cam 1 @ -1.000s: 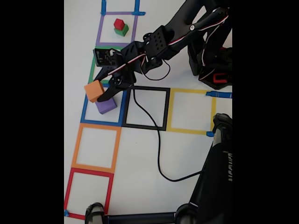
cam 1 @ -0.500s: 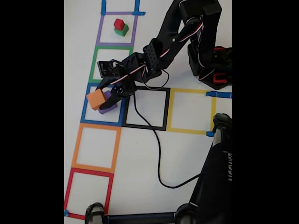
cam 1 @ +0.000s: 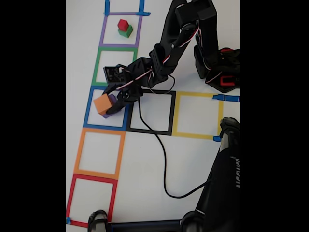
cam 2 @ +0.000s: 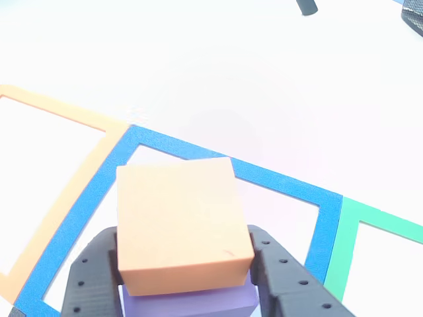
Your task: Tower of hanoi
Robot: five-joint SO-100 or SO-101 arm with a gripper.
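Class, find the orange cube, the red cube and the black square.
orange cube [cam 2: 182, 221], other view, top face
red cube [cam 1: 123, 24], fixed view, top face
black square [cam 1: 171, 113], fixed view, right tape edge

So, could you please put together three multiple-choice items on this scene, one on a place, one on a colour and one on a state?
1. In which taped square is the orange cube?
A. The blue square
B. The yellow square
C. The red square

2. What colour is the cube directly beneath the orange cube?
A. Green
B. Purple
C. Black

3. What is the gripper doing?
A. Hanging open, far from every cube
B. Shut on the red cube
C. Shut on the orange cube

Answers:
1 A, as the fixed view shows the cube inside the blue square.
2 B, as the other view shows the purple cube under the orange one.
3 C, as the other view shows a black finger against each side of the orange cube, while the red cube sits on the green cube in the purple square.
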